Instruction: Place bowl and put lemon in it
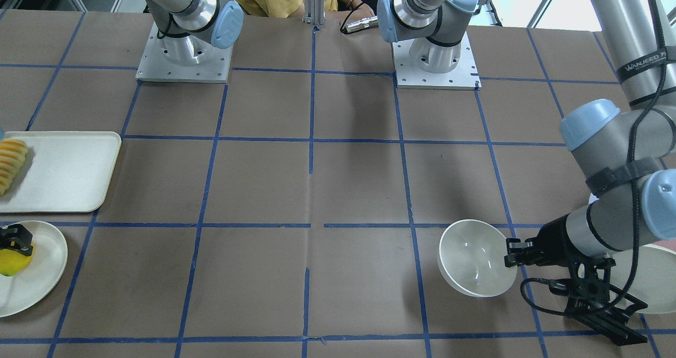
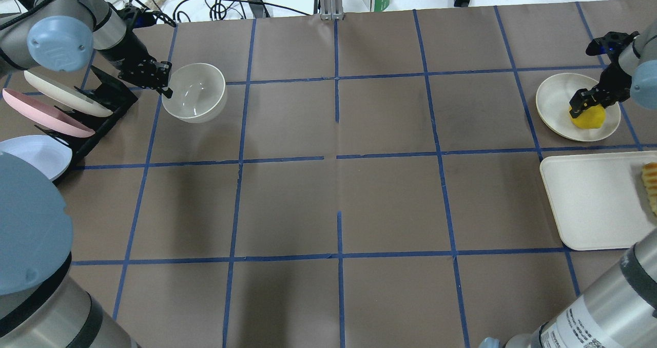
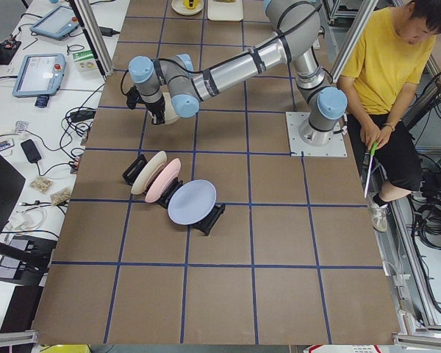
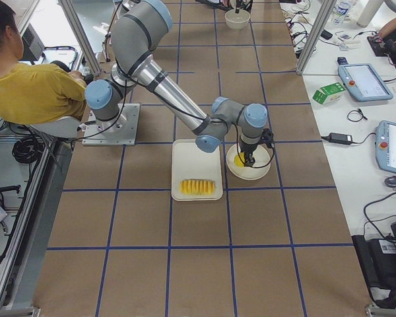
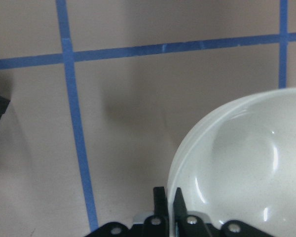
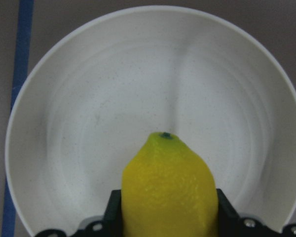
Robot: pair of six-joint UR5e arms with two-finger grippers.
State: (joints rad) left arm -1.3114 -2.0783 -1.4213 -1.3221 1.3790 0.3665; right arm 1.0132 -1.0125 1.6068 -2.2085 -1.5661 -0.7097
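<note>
Left fingers (image 5: 160, 200) nearly shut, pinching the rim of the bowl (image 2: 195, 91), one inside and one outside. Bowl empty, tilted, far left above the table (image 2: 339, 194). Right fingers (image 6: 114, 213) clamped on the lemon (image 6: 167, 187), over a cream plate (image 2: 554, 99), far right. One bowl, one lemon. One tray (image 2: 590, 204) holds a ridged piece of bread. Rack (image 2: 110, 99) beside the bowl carries three leaning plates (image 2: 46, 114).

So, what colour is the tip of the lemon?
Dark green, at the end of the bright yellow lemon. The right wrist-mounted view shows it best.
</note>
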